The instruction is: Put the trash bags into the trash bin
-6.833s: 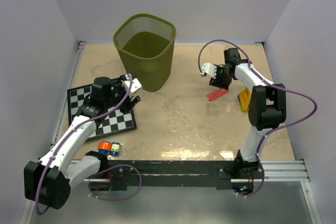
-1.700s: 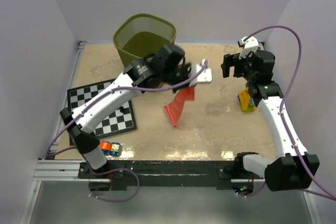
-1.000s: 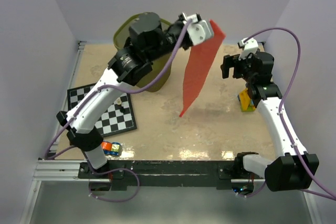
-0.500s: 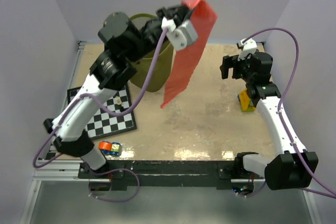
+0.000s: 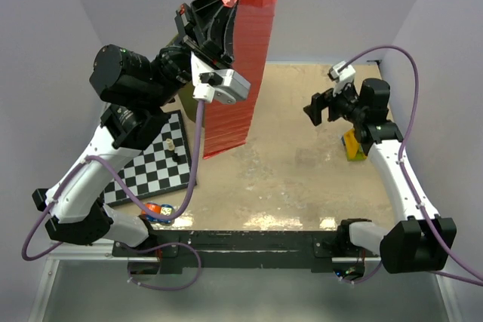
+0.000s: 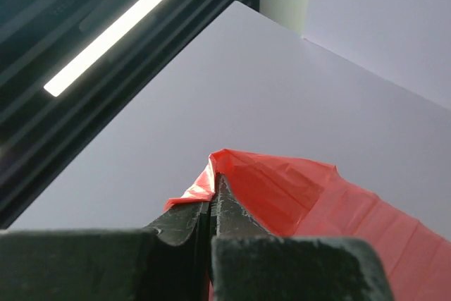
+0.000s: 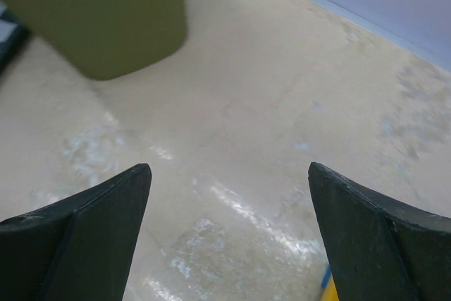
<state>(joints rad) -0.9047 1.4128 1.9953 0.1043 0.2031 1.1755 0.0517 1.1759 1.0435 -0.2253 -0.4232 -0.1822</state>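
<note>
- Table (image 5: pixel 302 186): a beige top that carried everything listed. The bin stood at its far left part.
- Bag (image 5: pixel 238 73): a long red plastic sheet, pinched at its top edge and hanging straight down, clear of the table. Its lower end dangled just in front of the bin and not yet inside. It was likely raised this high so that the whole length could be lowered into the mouth without dragging.
- Bin (image 7: pixel 106 19): an olive-green basket, upright. From above it was almost wholly hidden behind the left arm and the bag, so its inside could not be checked.
- Chessboard (image 5: pixel 151 164): lay flat on the near left side of the bin. It was not part of the job and was left alone.
- Left gripper (image 6: pixel 213 209): raised above the bin and pointing upward, with its jaws clamped tight on the bag's top fold.
- Right gripper (image 5: pixel 318 108): well to the right of the bin, jaws spread wide and holding nothing. It was moving toward the bag.
- Yellow block (image 5: pixel 352 146): sat far right of the bin, beside the right arm.
- Small toy block (image 5: pixel 155 210): sat nearest the front edge, on the near side of the chessboard from the bin.
</note>
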